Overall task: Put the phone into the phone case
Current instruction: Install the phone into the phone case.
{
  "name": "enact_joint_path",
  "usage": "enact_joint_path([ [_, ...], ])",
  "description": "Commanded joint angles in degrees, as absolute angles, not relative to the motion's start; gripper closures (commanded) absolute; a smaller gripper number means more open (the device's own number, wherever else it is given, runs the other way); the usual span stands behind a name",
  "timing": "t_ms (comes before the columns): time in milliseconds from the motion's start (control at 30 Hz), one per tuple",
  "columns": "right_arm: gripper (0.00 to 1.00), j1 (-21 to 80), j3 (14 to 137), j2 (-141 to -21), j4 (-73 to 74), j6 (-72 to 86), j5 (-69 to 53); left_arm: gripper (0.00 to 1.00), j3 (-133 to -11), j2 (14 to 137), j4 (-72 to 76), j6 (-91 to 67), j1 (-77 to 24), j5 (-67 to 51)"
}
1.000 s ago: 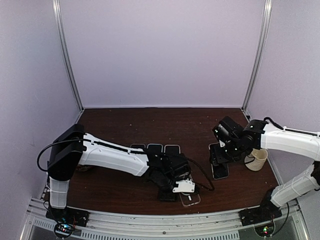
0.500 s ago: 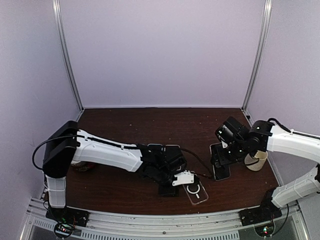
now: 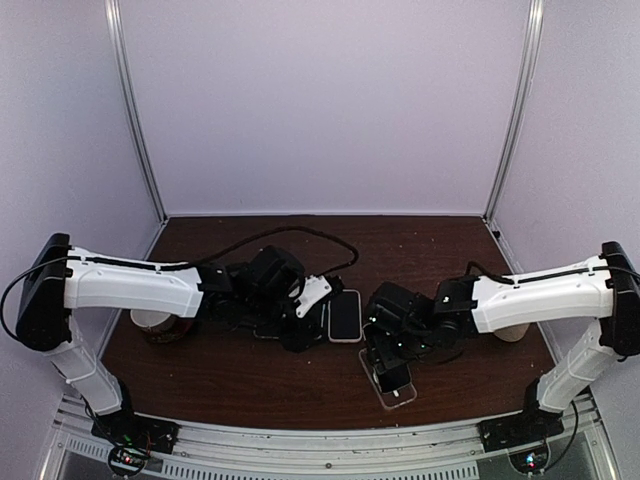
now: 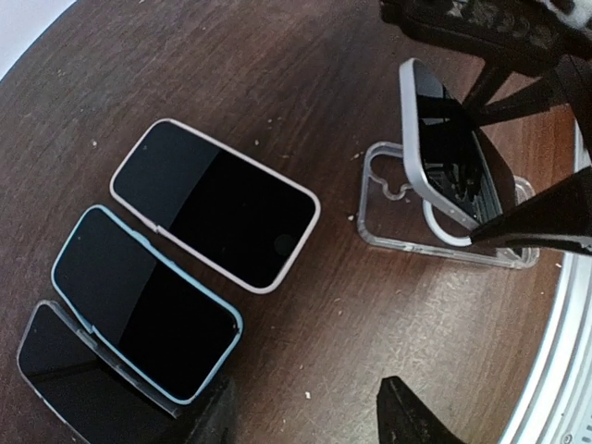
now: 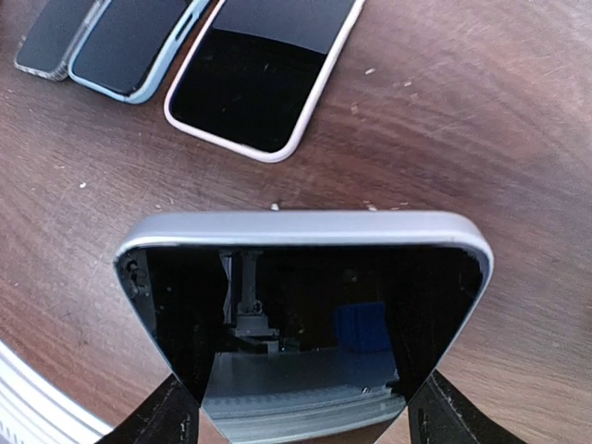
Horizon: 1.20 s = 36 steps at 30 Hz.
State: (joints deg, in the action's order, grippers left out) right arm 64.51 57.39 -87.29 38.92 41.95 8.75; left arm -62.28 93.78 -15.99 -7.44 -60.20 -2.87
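The left gripper (image 4: 305,416) hangs with its fingers spread wide and nothing between them; just beyond its fingertips three cased phones lie side by side on the table (image 3: 250,380), a blue-edged phone (image 4: 143,301) between a white-edged phone (image 4: 215,203) and a darker one. Past those, away from this hand and towards the other arm, sits the clear phone case (image 4: 398,222), open side up; the phone (image 5: 305,305) stands over it, steeply tilted, pinched by its two long edges in the right gripper (image 5: 305,412), whose fingers are closed onto it. The case lies directly beneath that hand, and the phone's long axis looks roughly in line with the case's; its lower end seems to sit at the case's near end, though whether they touch is hidden. The right arm is plainly the nearer; the move to come looks like tipping the raised end down flat into the case.
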Motion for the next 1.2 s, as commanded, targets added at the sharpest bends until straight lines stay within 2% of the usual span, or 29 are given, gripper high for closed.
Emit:
enact_joint_path([
  [0,0.57,65.78,59.65,-91.18,36.09,44.68,9.21,0.44,-60.79,91.82,-13.18,-12.45,-59.97,2.93],
  [533,0.58,68.24,61.54,-90.49,45.15,49.62,9.54,0.44,-61.17,91.45,-15.06,-11.2,-59.39,5.33],
  [1167,0.57,68.83,58.24,-96.15,42.19,55.2,6.25,0.44,-60.49,91.7,-15.47,-10.52,-59.34,6.02],
])
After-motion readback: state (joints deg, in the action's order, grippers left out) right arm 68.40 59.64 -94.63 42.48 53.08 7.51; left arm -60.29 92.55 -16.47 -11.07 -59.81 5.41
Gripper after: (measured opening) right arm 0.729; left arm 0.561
